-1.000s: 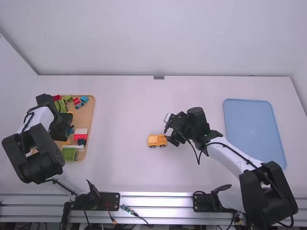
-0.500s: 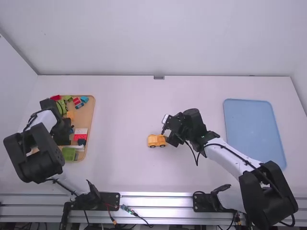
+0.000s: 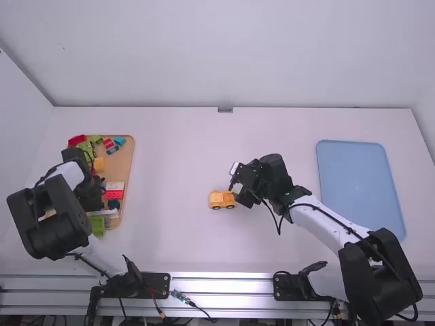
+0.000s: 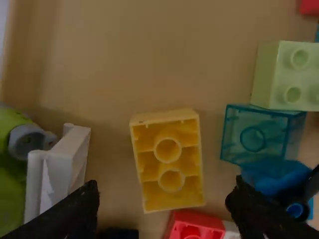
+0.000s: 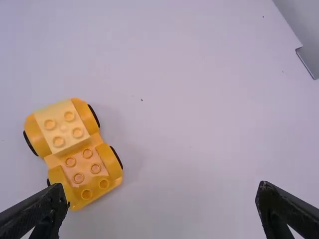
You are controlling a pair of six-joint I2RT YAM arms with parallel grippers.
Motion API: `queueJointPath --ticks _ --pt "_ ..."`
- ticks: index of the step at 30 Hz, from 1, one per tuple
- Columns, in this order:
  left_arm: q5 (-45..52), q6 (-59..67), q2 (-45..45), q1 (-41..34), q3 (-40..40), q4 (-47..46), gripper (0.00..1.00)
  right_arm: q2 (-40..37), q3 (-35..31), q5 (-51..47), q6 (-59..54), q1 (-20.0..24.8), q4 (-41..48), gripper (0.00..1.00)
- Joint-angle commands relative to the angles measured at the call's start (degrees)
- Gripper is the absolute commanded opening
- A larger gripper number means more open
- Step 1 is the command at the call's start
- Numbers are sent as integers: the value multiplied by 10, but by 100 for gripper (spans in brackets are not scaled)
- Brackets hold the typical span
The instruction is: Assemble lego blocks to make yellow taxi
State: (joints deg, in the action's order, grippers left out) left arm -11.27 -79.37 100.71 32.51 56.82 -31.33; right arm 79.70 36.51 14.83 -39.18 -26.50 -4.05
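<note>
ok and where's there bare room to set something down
On the white table: between the tan tray and the yellow car, and from the car back to the wall. The blue tray is bare too. It's crowded in the tan tray, with blocks under the left gripper, and right beside the car, where the right gripper hovers.

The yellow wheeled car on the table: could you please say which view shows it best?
The right wrist view: the yellow car appears large there, its studs and paler block clear. The high view shows it small, wheels visible; the left wrist view looks into the tray.
</note>
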Motion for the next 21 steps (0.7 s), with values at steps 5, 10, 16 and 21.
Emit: queueJointPath --ticks 5,10,16,21 --pt "-17 -21 0 6 -37 35 58 -10 -2 1 0 -1 3 99" --pt "-18 -21 0 8 -45 49 43 -10 -2 1 0 -1 3 99" --pt "-17 -19 0 8 -30 45 28 -10 -2 1 0 -1 3 99" --pt "-10 8 -1 7 -2 35 17 -10 -2 1 0 -1 3 100"
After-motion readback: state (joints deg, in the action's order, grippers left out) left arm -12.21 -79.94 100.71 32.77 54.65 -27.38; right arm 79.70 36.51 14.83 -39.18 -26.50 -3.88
